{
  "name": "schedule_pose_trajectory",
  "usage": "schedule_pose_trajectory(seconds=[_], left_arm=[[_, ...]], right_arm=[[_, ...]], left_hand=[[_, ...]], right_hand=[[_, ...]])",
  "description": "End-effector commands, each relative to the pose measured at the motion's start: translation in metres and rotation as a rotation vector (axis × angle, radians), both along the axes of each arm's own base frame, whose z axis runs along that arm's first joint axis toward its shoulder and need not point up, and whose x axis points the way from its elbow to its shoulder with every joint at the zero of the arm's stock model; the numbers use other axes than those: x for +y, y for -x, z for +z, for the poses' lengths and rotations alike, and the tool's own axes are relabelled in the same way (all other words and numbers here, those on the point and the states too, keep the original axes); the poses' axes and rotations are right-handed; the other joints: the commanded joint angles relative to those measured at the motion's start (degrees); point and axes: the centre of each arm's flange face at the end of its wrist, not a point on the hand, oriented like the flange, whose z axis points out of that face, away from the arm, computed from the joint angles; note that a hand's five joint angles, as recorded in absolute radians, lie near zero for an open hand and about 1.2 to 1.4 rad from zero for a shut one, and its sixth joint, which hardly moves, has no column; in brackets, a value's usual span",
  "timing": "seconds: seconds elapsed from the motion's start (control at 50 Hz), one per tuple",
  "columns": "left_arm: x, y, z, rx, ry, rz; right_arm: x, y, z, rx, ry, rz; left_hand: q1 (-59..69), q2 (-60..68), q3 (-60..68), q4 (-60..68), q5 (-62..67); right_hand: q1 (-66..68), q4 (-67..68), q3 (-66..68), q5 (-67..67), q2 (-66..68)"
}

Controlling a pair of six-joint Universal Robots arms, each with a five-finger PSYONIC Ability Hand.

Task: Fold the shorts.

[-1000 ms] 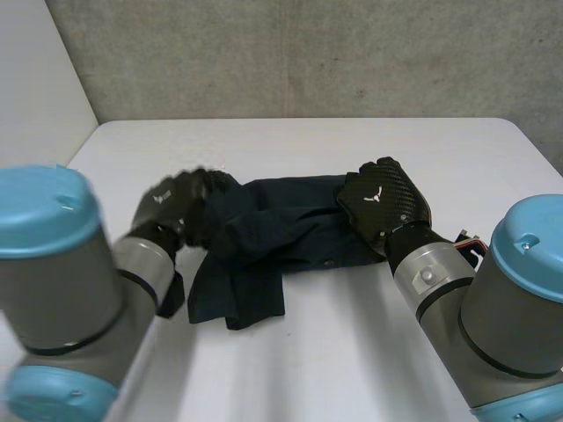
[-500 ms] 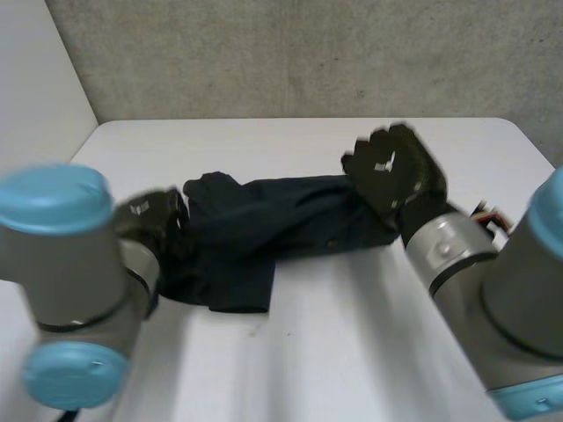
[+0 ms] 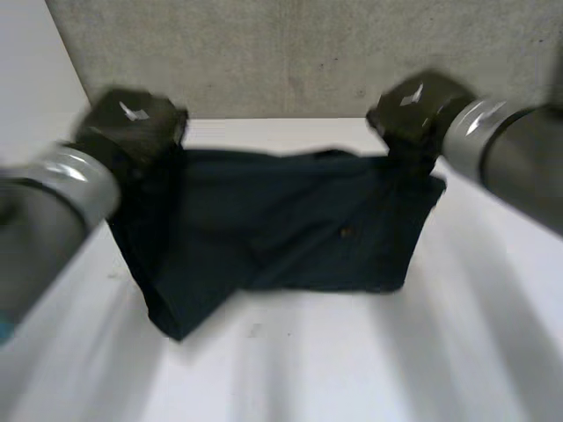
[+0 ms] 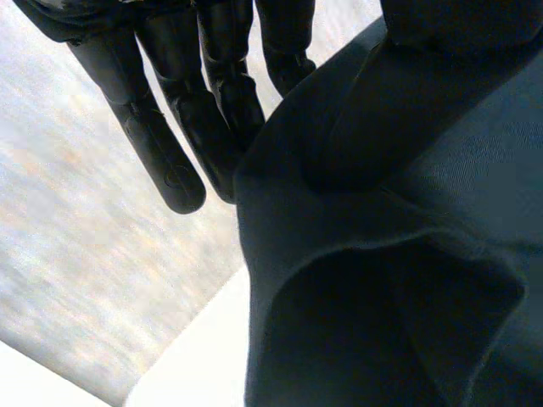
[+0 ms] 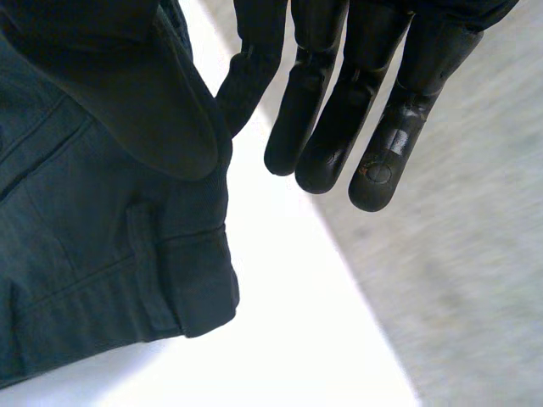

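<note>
Shorts (image 3: 290, 220) now hang spread, off surface (image 3: 352, 352) | your left hand (image 3: 132, 123) pinches 10 o'clock corner, right hand (image 3: 413, 105) 2 o'clock | ready to lay flat

No words, numbers or brand names legible anywhere. Small white emblem on back of left hand (image 3: 132, 119), same on back of right hand (image 3: 418, 107); blurred, no letters made out. Pale speck on shorts (image 3: 290, 220), below right hand: possibly button, not print.

White table (image 3: 352, 369) beneath hanging shorts (image 3: 290, 229)
</note>
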Motion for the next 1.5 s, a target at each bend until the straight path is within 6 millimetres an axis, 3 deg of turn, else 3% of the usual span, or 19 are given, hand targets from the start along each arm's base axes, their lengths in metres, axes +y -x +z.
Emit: schedule_pose_trajectory(seconds=[0.02,0.1,0.14,0.26,0.3,0.36,0.4,0.44,0.52,0.6,0.64,0.72,0.88,0.96,1.1,1.16,1.18,1.26,1.5], left_arm=[[-0.065,0.028,-0.078,-0.133,-0.087,0.012],[-0.108,0.037,-0.084,-0.104,0.010,0.044],[-0.129,0.044,-0.066,-0.051,0.144,0.057],[-0.147,0.054,-0.006,0.078,0.457,0.075],[-0.147,0.054,0.029,0.157,0.600,0.087],[-0.131,0.053,0.085,0.306,0.819,0.098],[-0.121,0.052,0.105,0.379,0.893,0.089],[-0.103,0.051,0.128,0.497,0.965,0.051],[-0.089,0.039,0.139,0.582,0.947,0.017],[-0.080,0.031,0.118,0.571,0.855,0.008],[-0.075,0.029,0.106,0.552,0.814,0.009],[-0.065,0.022,0.057,0.476,0.662,0.020],[-0.023,0.004,-0.076,0.247,0.239,0.038],[0.003,0.001,-0.113,0.165,0.093,0.018],[0.042,0.009,-0.127,0.094,-0.019,-0.056],[0.048,0.004,-0.113,0.099,-0.019,-0.055],[0.050,0.003,-0.109,0.105,-0.017,-0.054],[0.054,0.000,-0.091,0.125,0.003,-0.057],[0.058,0.001,-0.046,0.200,0.118,-0.074]], right_arm=[[-0.041,-0.023,-0.083,0.071,-0.129,-0.014],[-0.071,-0.039,-0.094,0.001,-0.014,-0.056],[-0.083,-0.045,-0.087,-0.054,0.061,-0.075],[-0.108,-0.057,-0.033,-0.284,0.339,-0.093],[-0.106,-0.059,-0.010,-0.359,0.411,-0.085],[-0.100,-0.050,0.051,-0.538,0.597,-0.081],[-0.090,-0.043,0.085,-0.643,0.699,-0.069],[-0.083,-0.041,0.097,-0.675,0.728,-0.059],[-0.066,-0.033,0.112,-0.690,0.730,-0.047],[-0.058,-0.028,0.089,-0.630,0.646,-0.052],[-0.053,-0.027,0.063,-0.569,0.563,-0.039],[-0.039,-0.023,0.010,-0.453,0.381,-0.009],[0.009,-0.009,-0.113,-0.245,-0.002,0.072],[0.024,-0.001,-0.157,-0.175,-0.142,0.068],[0.025,0.016,-0.176,-0.156,-0.222,0.008],[0.018,0.028,-0.169,-0.174,-0.207,-0.039],[0.017,0.033,-0.157,-0.210,-0.188,-0.062],[0.019,0.041,-0.138,-0.350,-0.205,-0.115],[0.033,0.038,-0.133,-0.525,-0.353,-0.160]], left_hand=[[13.47,11.41,11.74,11.30,14.39],[13.47,11.41,11.74,11.30,14.39],[13.47,11.41,11.74,11.30,14.39],[13.47,11.41,11.74,11.30,14.39],[13.47,11.41,11.74,11.30,14.39],[13.47,11.41,11.74,11.30,14.39],[13.47,11.41,11.74,11.30,14.39],[13.47,11.41,11.74,11.30,14.39],[13.47,11.41,11.74,11.30,14.39],[13.47,11.41,11.74,11.30,14.39],[13.47,11.41,11.74,11.30,14.39],[13.47,11.41,11.74,11.30,14.39],[13.47,11.41,11.74,11.30,14.39],[13.47,11.41,11.74,11.30,14.39],[13.47,11.41,11.74,11.30,14.39],[13.47,11.41,11.74,11.30,14.39],[13.47,11.41,11.74,11.30,14.39],[13.47,11.41,11.74,11.30,14.39],[13.47,11.41,11.74,11.30,14.39]], right_hand=[[22.64,11.68,12.32,13.57,12.62],[22.64,11.68,12.32,13.57,12.62],[22.64,11.68,12.32,13.57,12.62],[22.64,11.68,12.32,13.57,12.62],[22.64,11.68,12.32,13.57,12.62],[22.64,11.68,12.32,13.57,12.62],[22.64,11.68,12.32,13.57,12.62],[22.64,11.68,12.32,13.57,12.62],[22.64,11.68,12.32,13.57,12.62],[22.64,11.68,12.32,13.57,12.62],[22.64,11.68,12.32,13.57,12.62],[22.64,11.68,12.32,13.57,12.62],[22.64,11.68,12.32,13.57,12.62],[22.64,11.68,12.32,13.57,12.62],[22.64,11.68,12.32,13.57,12.62],[-3.61,-14.56,-13.93,-12.67,-13.62],[-20.86,-31.82,-31.18,-29.93,-30.88],[-37.98,-48.93,-48.30,-47.04,-47.99],[-47.36,-58.32,-57.68,-56.43,-57.38]])
